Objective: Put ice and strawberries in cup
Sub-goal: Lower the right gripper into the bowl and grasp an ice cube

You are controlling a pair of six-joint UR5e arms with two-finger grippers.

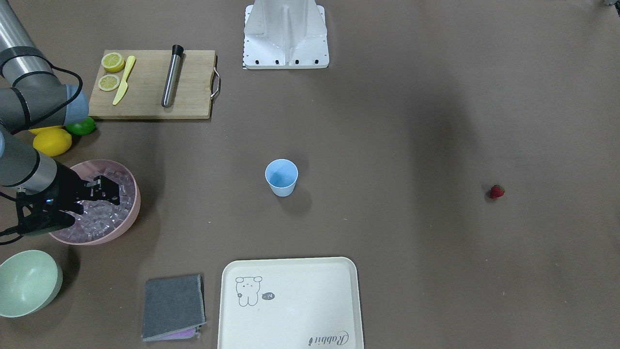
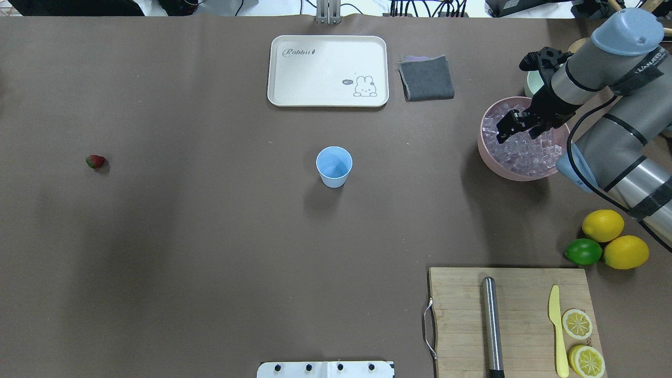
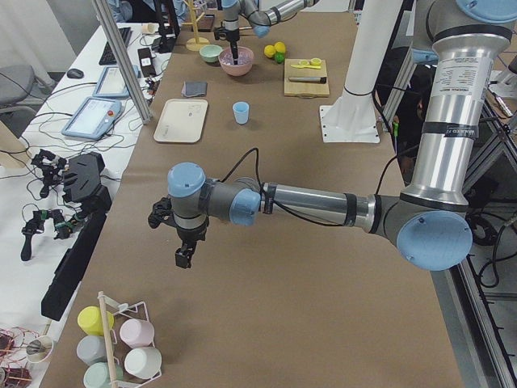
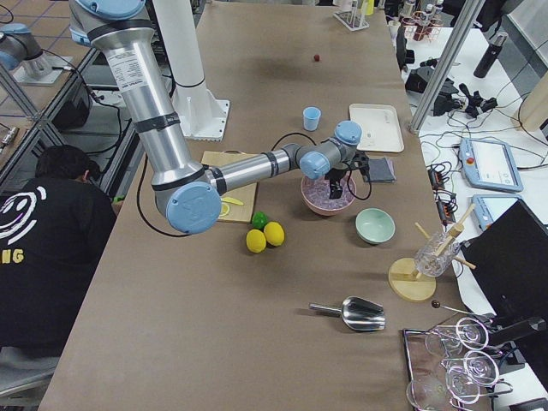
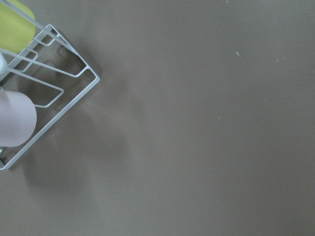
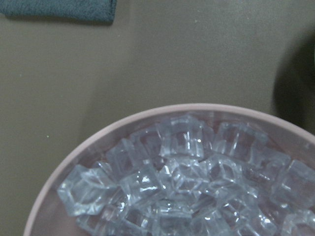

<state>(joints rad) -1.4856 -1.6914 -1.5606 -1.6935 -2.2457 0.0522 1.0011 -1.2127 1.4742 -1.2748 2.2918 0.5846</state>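
The light-blue cup (image 1: 281,177) stands upright in the middle of the table and also shows in the overhead view (image 2: 334,166). The strawberry (image 1: 496,192) lies alone far out on the robot's left side (image 2: 95,161). The ice (image 2: 525,152) fills the pink bowl (image 2: 480,142). My right gripper (image 2: 517,127) hangs over the ice with its jaws apart and nothing in them. The right wrist view shows the cubes (image 6: 187,167) close below. My left gripper (image 3: 184,257) hovers far from the cup near a cup rack. I cannot tell if it is open or shut.
A cutting board (image 1: 150,85) holds lemon halves, a yellow knife and a steel muddler. Two lemons and a lime (image 2: 583,251) lie beside it. A pale green bowl (image 1: 26,283), grey cloth (image 1: 174,305) and cream tray (image 1: 290,303) line the far edge. A wire cup rack (image 5: 49,98) is under the left wrist.
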